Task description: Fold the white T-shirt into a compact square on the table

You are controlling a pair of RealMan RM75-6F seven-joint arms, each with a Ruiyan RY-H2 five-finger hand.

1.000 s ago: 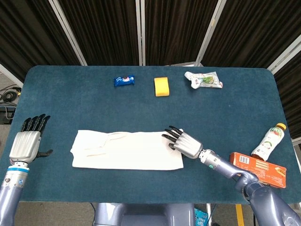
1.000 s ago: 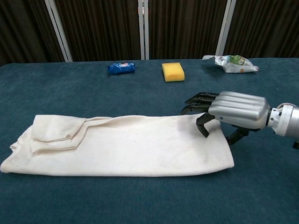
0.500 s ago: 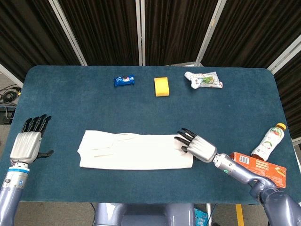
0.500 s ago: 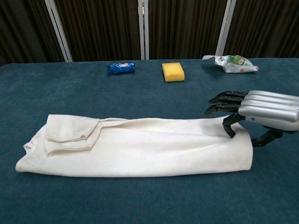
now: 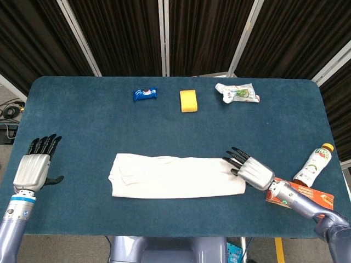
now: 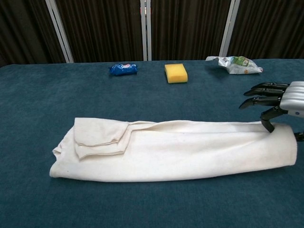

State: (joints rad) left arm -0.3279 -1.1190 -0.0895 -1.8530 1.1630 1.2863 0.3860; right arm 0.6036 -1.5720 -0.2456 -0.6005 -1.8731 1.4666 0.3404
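Note:
The white T-shirt [image 5: 175, 176] [image 6: 180, 149] lies folded into a long narrow strip across the near middle of the blue table [image 5: 98, 120], with a sleeve tucked on top at its left end. My right hand [image 5: 251, 169] [image 6: 278, 102] is at the strip's right end. It pinches that edge, with a fingertip pressed on top of the cloth and the thumb low beside it. My left hand [image 5: 34, 170] hovers at the table's near left edge, well apart from the shirt, its fingers spread and holding nothing. It shows only in the head view.
Along the far edge lie a blue snack packet [image 5: 145, 93] [image 6: 123, 69], a yellow sponge [image 5: 188, 101] [image 6: 175, 73] and a crumpled wrapper [image 5: 237, 92] [image 6: 234, 64]. A drink bottle [image 5: 313, 165] and an orange box [image 5: 307, 196] sit at the near right, close to my right forearm.
My right hand has slid to the right and dragged the whole shirt strip with it across the table. The left hand has stayed where it was.

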